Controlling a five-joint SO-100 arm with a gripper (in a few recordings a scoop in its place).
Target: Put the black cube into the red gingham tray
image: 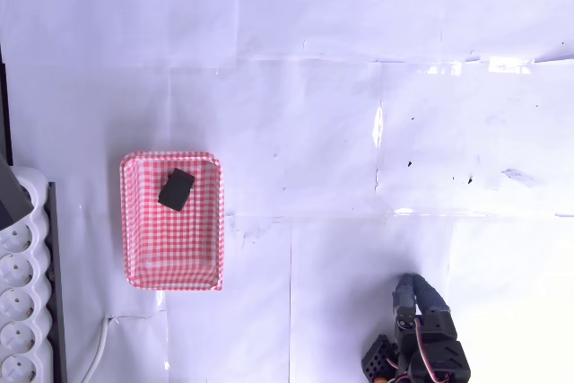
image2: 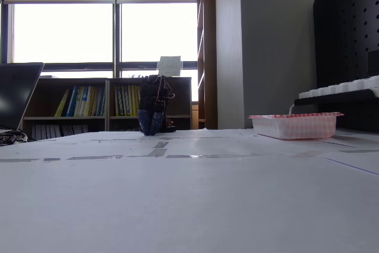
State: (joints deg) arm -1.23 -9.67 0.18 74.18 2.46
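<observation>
The black cube lies inside the red gingham tray, in its upper half, slightly turned. In the fixed view the tray sits at the right with its rim hiding the cube. My gripper is far from the tray, folded back near the bottom right of the overhead view, its grey-blue fingers together and holding nothing. In the fixed view the gripper hangs down close to the table at the far end.
A white power strip with several sockets and a cable lies along the left edge, beside the tray. Taped seams cross the white table cover. A laptop stands at the far left of the fixed view.
</observation>
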